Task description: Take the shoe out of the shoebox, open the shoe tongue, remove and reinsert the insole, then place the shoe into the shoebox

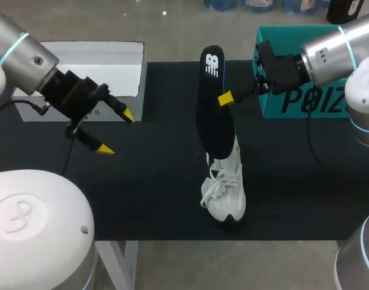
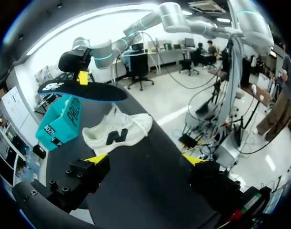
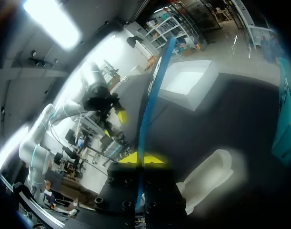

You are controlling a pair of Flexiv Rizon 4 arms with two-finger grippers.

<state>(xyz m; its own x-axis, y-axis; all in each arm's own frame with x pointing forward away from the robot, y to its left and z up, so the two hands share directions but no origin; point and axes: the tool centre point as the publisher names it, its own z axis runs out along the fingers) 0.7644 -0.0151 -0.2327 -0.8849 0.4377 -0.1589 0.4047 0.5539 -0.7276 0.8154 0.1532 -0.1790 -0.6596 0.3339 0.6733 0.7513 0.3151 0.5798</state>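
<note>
A white shoe lies on the black mat, toe toward the front edge; it also shows ahead of my left gripper and below my right gripper. My right gripper is shut on the dark insole, which it holds in the air above the shoe. The insole runs edge-on between the right fingers. In the left wrist view the insole hangs over the shoe. My left gripper stands open at the mat's left, with nothing in it.
The teal shoebox stands at the back right, behind my right arm. A white box stands at the back left. The black mat covers the table between them.
</note>
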